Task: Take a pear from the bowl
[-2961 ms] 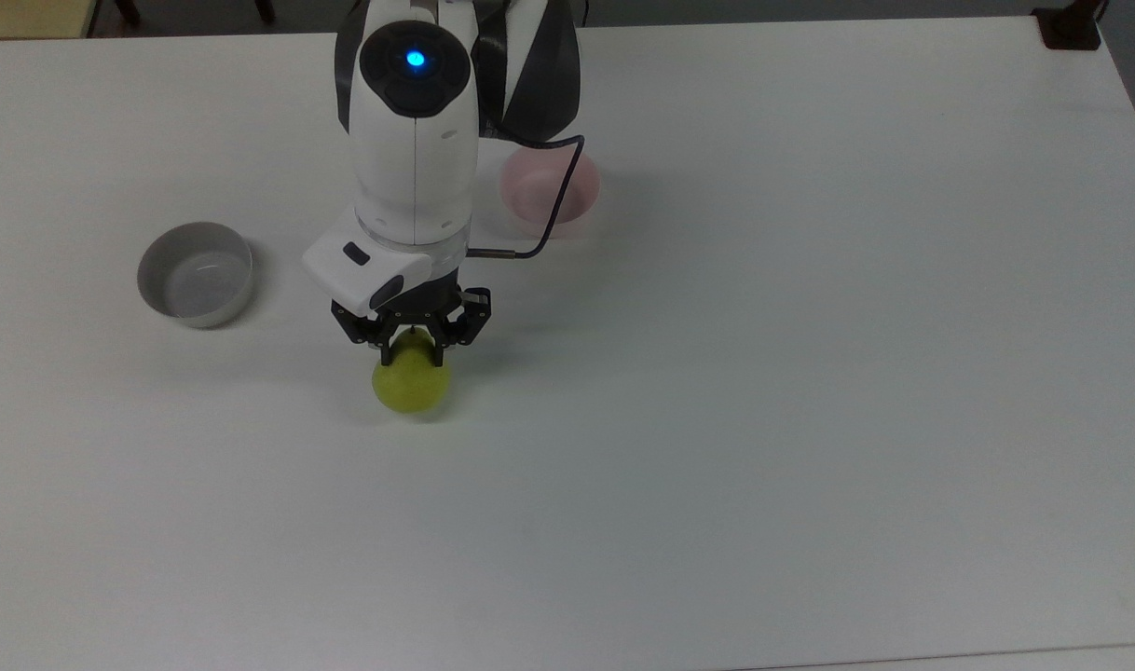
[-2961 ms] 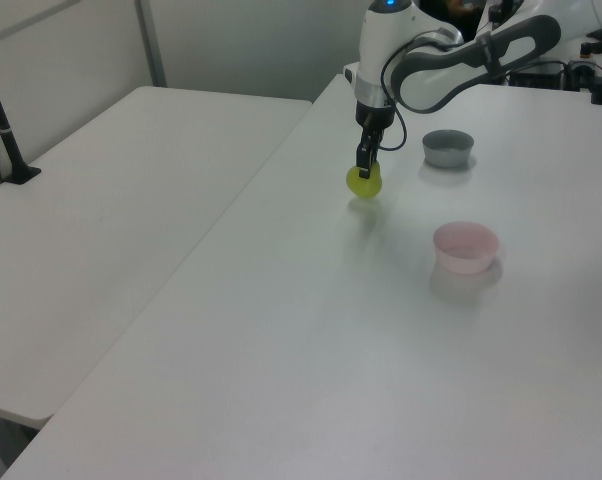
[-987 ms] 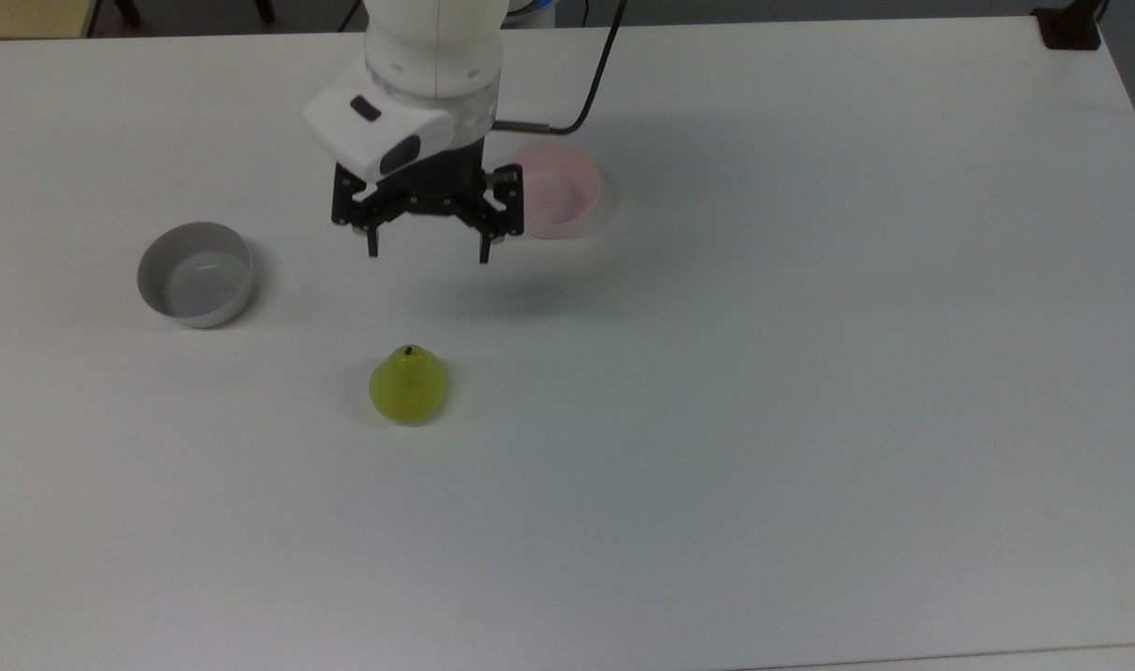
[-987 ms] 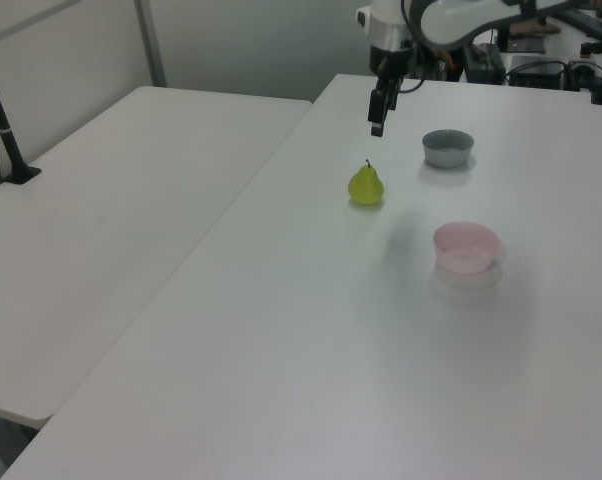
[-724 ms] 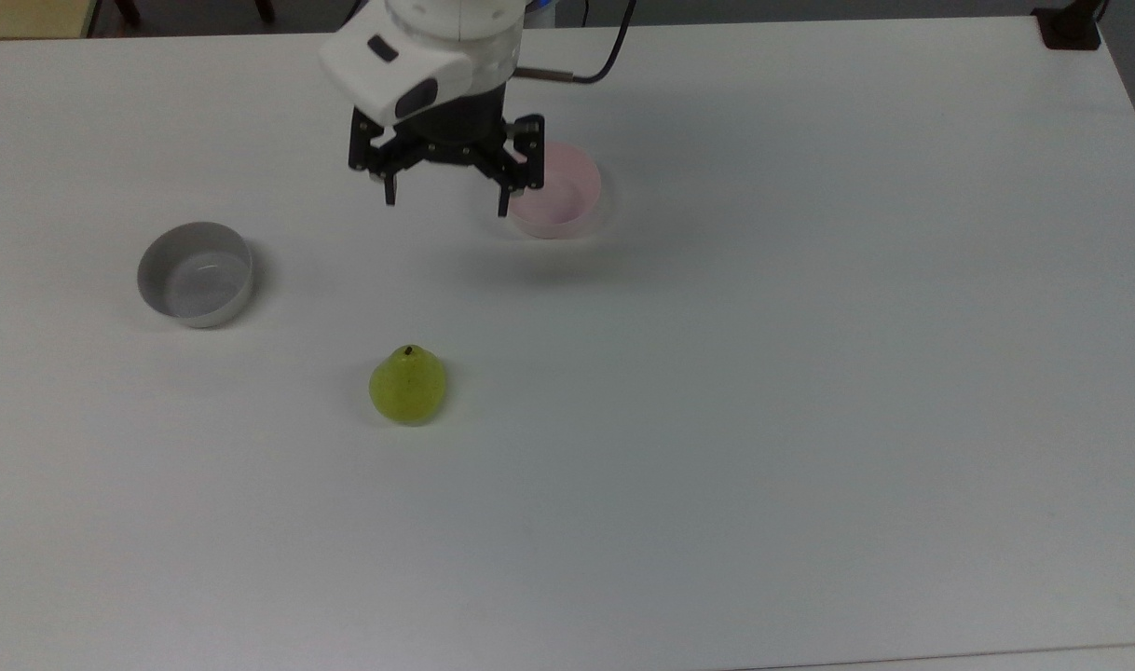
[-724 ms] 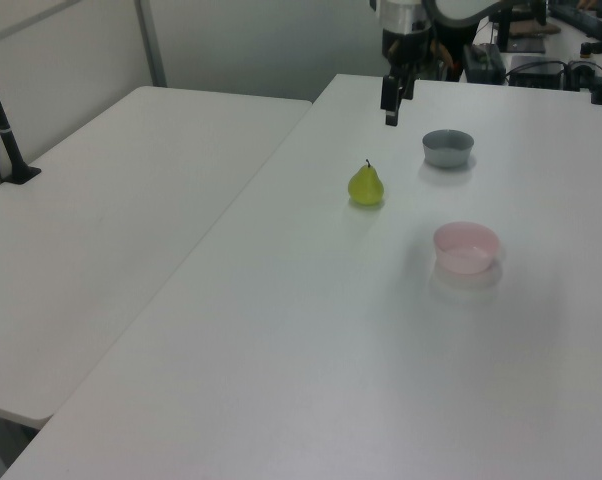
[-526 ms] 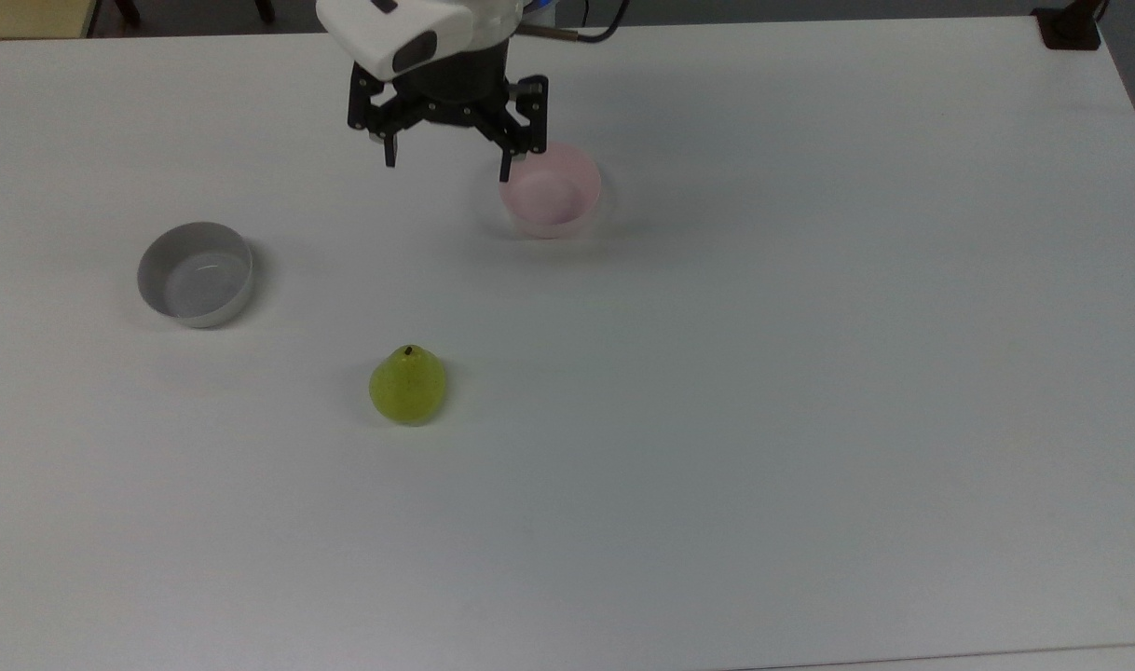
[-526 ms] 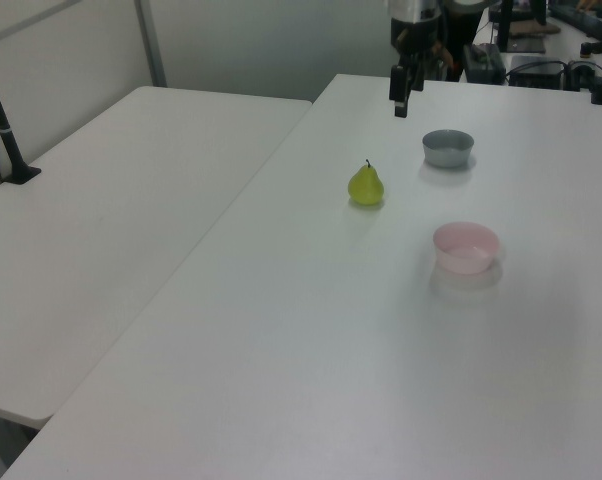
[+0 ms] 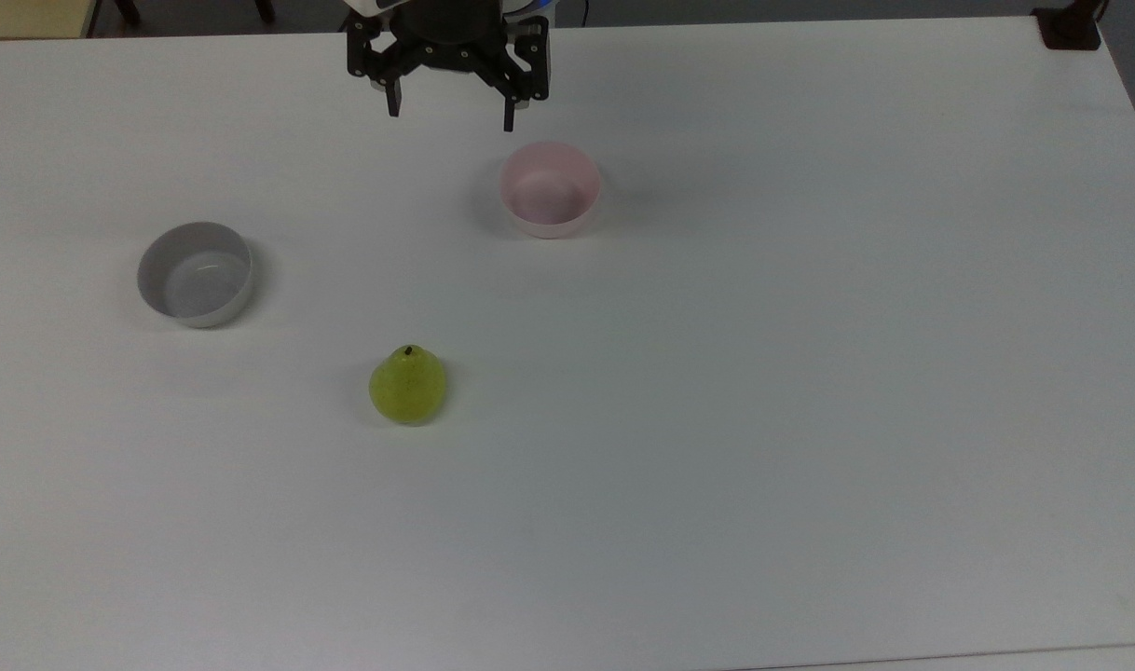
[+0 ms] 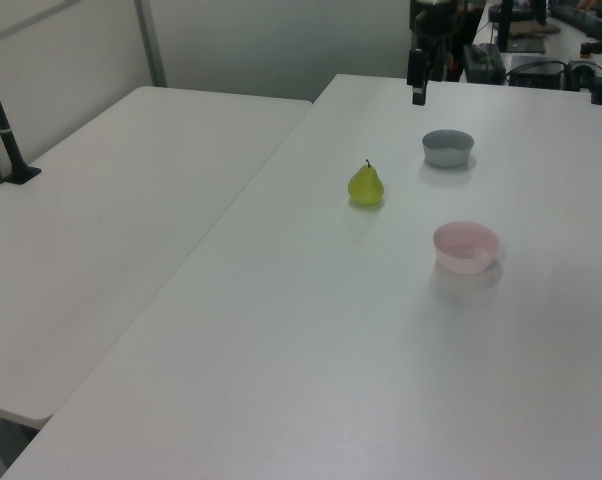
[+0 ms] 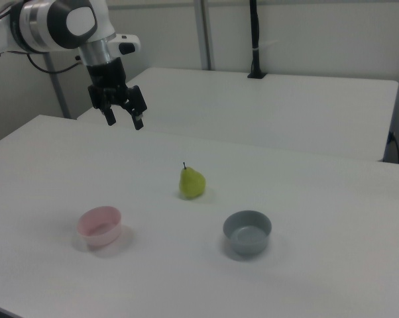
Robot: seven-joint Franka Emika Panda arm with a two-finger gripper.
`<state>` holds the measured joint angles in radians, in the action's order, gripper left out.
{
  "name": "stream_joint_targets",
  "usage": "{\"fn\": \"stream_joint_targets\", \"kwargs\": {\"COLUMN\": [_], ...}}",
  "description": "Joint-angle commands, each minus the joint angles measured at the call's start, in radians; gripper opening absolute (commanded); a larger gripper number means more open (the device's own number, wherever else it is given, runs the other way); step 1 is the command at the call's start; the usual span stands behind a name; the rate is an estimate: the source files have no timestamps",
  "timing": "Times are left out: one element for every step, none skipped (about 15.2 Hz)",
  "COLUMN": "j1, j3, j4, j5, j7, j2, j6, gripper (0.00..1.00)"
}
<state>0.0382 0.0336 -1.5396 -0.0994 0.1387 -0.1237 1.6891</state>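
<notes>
End effector [image 9: 448,107] of my arm hangs high over the far edge of the white bench [image 9: 810,373], black fingers spread wide, carrying nothing. Small yellow-green pear with a short dark stem [image 9: 408,384] stands upright on the bare bench, apart from both bowls. Small round pale pink bowl [image 9: 550,188] holds nothing, so I judge the removal done and the pear out of it; at most a retreat remains. Grey bowl of similar size [image 9: 196,273] sits toward the top view's left, also holding nothing. Nothing obstructs the pear. A second white table [image 10: 111,230] adjoins at the left view's left.
</notes>
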Motion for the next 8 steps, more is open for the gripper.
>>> {"fn": "stream_joint_targets", "kwargs": {"j1": [0.014, 0.005, 0.002, 0.002, 0.002, 0.002, 0.002, 0.002], "j3": [-0.012, -0.011, -0.011, -0.011, -0.011, -0.011, -0.012, -0.012], "j4": [-0.083, -0.082, -0.08, -0.079, -0.079, -0.079, -0.079, -0.079], "j5": [0.023, 0.023, 0.023, 0.023, 0.023, 0.023, 0.023, 0.023], "j7": [0.015, 0.015, 0.015, 0.015, 0.015, 0.015, 0.013, 0.013], "j2": [0.07, 0.072, 0.073, 0.075, 0.076, 0.076, 0.076, 0.076], "j6": [-0.006, -0.008, -0.008, -0.008, -0.008, -0.008, -0.008, -0.011], "gripper": [1.0, 1.0, 1.0, 1.0, 1.0, 1.0, 1.0, 1.0]}}
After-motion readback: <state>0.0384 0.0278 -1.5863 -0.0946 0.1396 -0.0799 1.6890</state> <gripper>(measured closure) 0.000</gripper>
